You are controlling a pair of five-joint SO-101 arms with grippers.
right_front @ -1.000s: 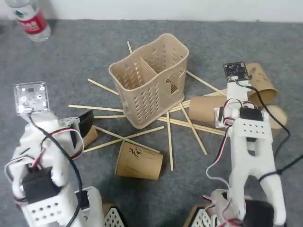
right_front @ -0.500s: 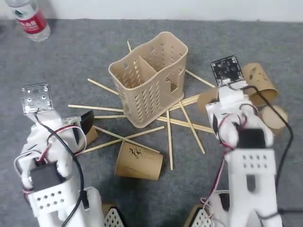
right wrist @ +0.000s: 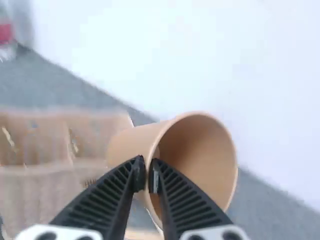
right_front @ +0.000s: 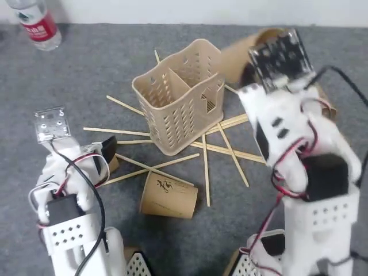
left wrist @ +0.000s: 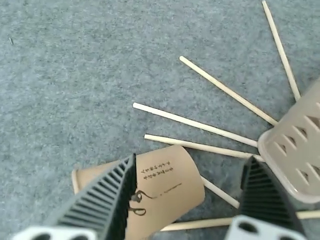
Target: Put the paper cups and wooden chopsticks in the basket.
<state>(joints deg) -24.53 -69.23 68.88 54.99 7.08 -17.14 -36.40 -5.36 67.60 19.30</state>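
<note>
**Cup held beside the basket**

High view: a cup (right_front: 238, 53) hung tilted at the basket (right_front: 183, 106)'s far rim. Chopsticks (right_front: 206, 169) fanned flat around it, and the tabletop (right_front: 86, 69) lay open.

Left wrist: the left fingers (left wrist: 110, 195) spread wide over a second cup (left wrist: 165, 187) lying sideways.

Right wrist: the right fingers (right wrist: 120, 187) pinched the cup's (right wrist: 197, 150) wall.

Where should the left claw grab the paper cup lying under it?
Probably across the middle of the paper cup, coming down from above. It lies on its side, round wall up, and the open left gripper hangs right over it.
</note>
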